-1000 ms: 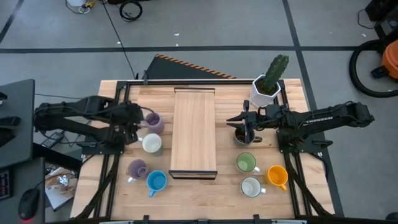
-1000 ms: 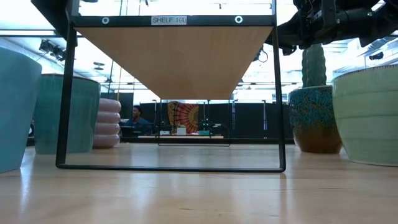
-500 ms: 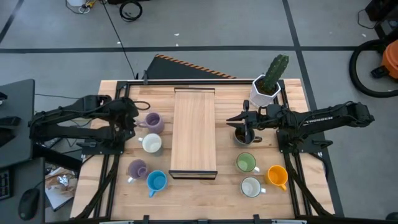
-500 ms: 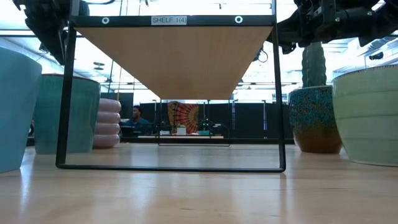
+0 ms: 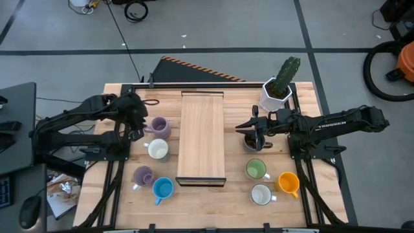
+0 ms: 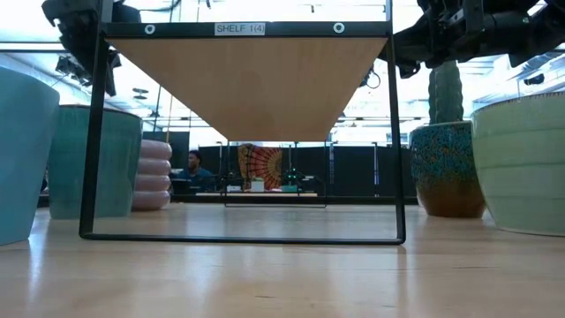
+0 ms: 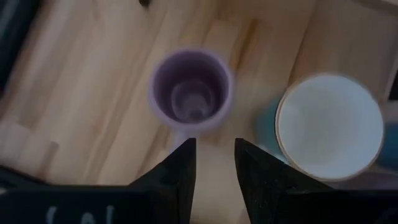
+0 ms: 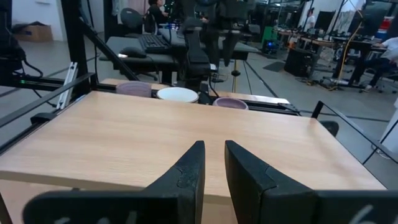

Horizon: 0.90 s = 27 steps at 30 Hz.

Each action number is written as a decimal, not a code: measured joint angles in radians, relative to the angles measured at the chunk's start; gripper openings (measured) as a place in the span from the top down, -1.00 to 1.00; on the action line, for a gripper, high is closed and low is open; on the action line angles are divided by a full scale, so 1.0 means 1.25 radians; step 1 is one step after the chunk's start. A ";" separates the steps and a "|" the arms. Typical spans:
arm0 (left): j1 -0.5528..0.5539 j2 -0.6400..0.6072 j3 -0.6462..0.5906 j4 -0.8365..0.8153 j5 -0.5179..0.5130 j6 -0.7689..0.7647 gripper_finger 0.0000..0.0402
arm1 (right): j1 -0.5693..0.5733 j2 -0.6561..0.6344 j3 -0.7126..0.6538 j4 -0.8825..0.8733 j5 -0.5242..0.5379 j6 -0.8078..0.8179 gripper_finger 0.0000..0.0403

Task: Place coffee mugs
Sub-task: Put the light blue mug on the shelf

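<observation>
While the wooden table point(image 5: 213, 207) filled the middle of the high view, a tall shelf point(image 5: 202, 136) stood at its centre, likely the spot meant for the mugs, and nothing sat on its top yet. Its black frame stood between the two groups of mugs, so either arm would need to lift a mug clear over that edge.

Right arm reached in from frame right, right gripper point(image 5: 255, 133) hanging over the dark brown mug point(image 5: 250, 141), fingers narrowly apart, gripping nothing that I could see. White pot with cactus point(image 5: 278, 90) stood just behind it, close enough to bump.

Left gripper point(image 5: 137, 120) hovered at upper left, just beside the lilac mug point(image 5: 160, 127); the left wrist view showed its fingers point(image 7: 180, 171) parted and empty above that mug, probably lining up for a grab. White mug point(image 5: 157, 149) sat near that mug, tight quarters.

Second lilac mug point(image 5: 141, 175) and blue mug point(image 5: 162, 188) at lower left. Green mug point(image 5: 256, 169), orange mug point(image 5: 288, 183) and second white mug point(image 5: 261, 195) at lower right.
</observation>
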<state>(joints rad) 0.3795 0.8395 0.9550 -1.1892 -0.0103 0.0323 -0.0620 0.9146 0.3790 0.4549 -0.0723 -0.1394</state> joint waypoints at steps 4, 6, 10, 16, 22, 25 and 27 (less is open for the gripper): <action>0.018 -0.019 0.000 0.002 0.000 0.001 0.42 | 0.000 0.000 0.000 0.000 0.000 -0.017 0.66; 0.019 -0.019 0.000 0.000 0.013 -0.023 0.42 | 0.000 0.000 0.000 0.000 0.000 -0.024 0.66; 0.004 -0.018 0.000 -0.016 0.023 -0.071 0.42 | 0.000 0.000 0.000 -0.001 0.000 -0.036 0.66; -0.070 -0.018 0.000 -0.010 0.081 -0.151 0.42 | 0.000 0.000 0.000 -0.012 -0.006 -0.044 0.66; -0.267 0.001 0.000 0.054 0.001 -0.243 0.42 | 0.000 0.000 0.000 -0.019 -0.005 -0.052 0.66; -0.360 0.037 -0.001 0.052 -0.029 -0.309 0.42 | 0.000 0.000 0.000 -0.018 -0.005 -0.051 0.66; -0.416 0.066 -0.001 0.053 -0.037 -0.336 0.42 | 0.000 0.000 0.000 -0.018 -0.005 -0.048 0.66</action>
<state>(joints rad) -0.1399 0.9222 0.9543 -1.1226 -0.0565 -0.3878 -0.0620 0.9146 0.3786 0.4320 -0.0788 -0.1992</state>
